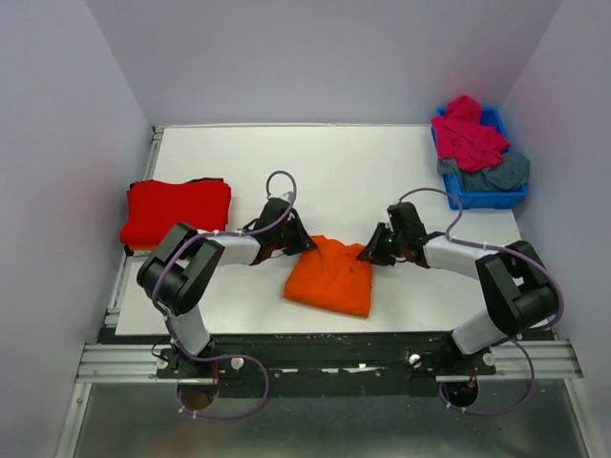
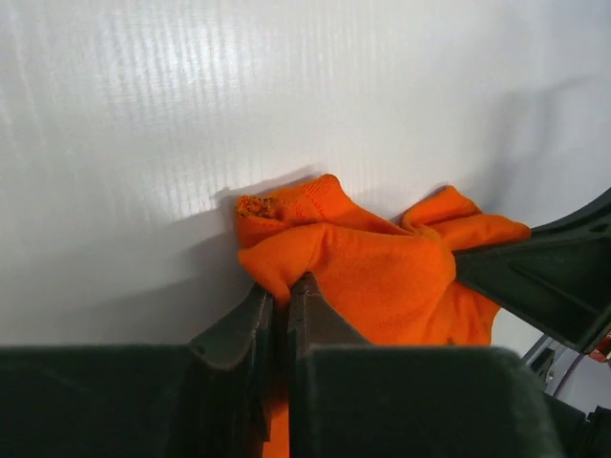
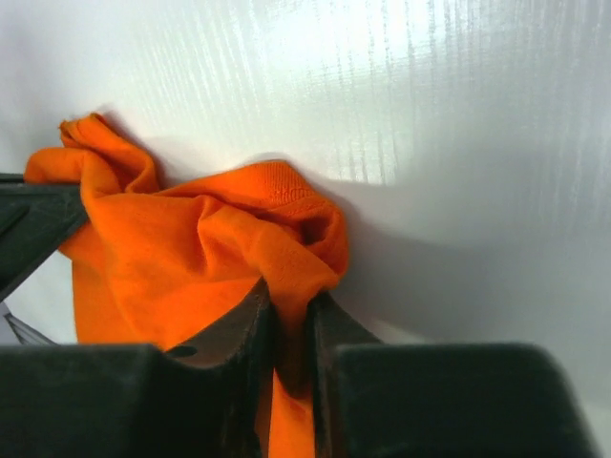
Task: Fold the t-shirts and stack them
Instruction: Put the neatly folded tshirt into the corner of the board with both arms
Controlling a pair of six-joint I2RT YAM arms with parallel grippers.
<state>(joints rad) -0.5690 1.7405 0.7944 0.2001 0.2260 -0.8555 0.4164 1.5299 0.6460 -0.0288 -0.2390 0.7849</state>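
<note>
My left gripper (image 2: 282, 286) and my right gripper (image 3: 291, 298) each pinch a bunched far corner of the orange t-shirt (image 1: 329, 279), which lies at the near middle of the table (image 1: 334, 172). The folded red t-shirt (image 1: 177, 212) rests at the left edge. The pink t-shirt (image 1: 468, 134) and the grey-blue t-shirt (image 1: 498, 175) are in the blue bin (image 1: 492, 198).

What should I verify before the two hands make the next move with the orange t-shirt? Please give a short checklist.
1. The left hand pinches the orange t-shirt: ok.
2. The right hand pinches the same shirt: ok.
3. The cloth between the hands is smooth: not ok, it is bunched.
4. Number of layers in each pinch: cannot tell.
5. The red t-shirt lies folded at the left, apart from the orange one: ok.
</note>
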